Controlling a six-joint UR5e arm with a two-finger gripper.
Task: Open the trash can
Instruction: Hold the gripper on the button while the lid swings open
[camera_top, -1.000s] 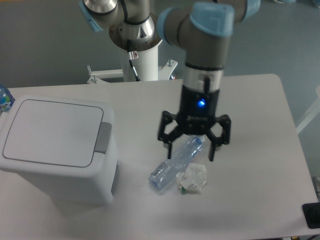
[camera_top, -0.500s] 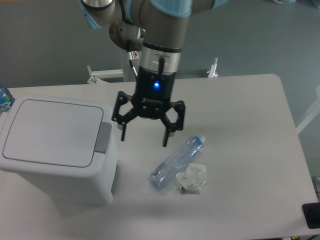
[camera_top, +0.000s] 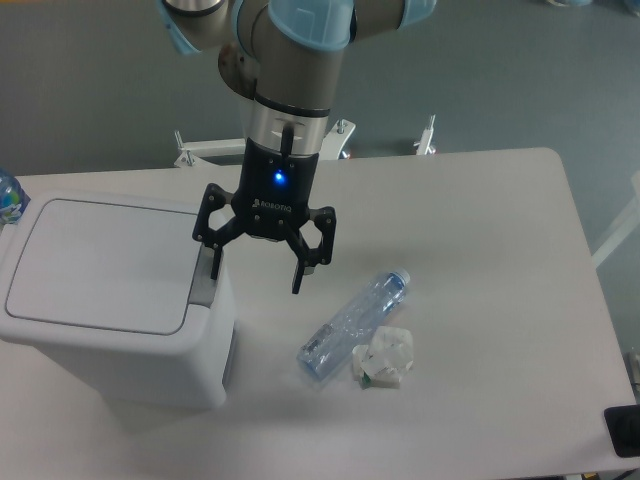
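The trash can (camera_top: 100, 300) is a large boxy white bin at the table's left. Its flat lid (camera_top: 95, 262) is shut. The grey push-button latch (camera_top: 207, 285) sits at the lid's right edge. My gripper (camera_top: 256, 275) is open and empty, hanging above the table just right of the can. Its left fingertip (camera_top: 214, 268) is over the top of the latch; whether it touches I cannot tell. Its right fingertip (camera_top: 297, 284) hangs over bare table.
A clear plastic bottle (camera_top: 353, 324) lies on the table to the right of the can, with a crumpled white paper (camera_top: 384, 358) beside it. A blue-topped bottle (camera_top: 7, 196) shows at the left edge. A dark object (camera_top: 625, 430) sits at the bottom right corner.
My gripper has moved left from above the plastic bottle to the trash can's right edge, staying open. The can, bottle and paper have not moved.
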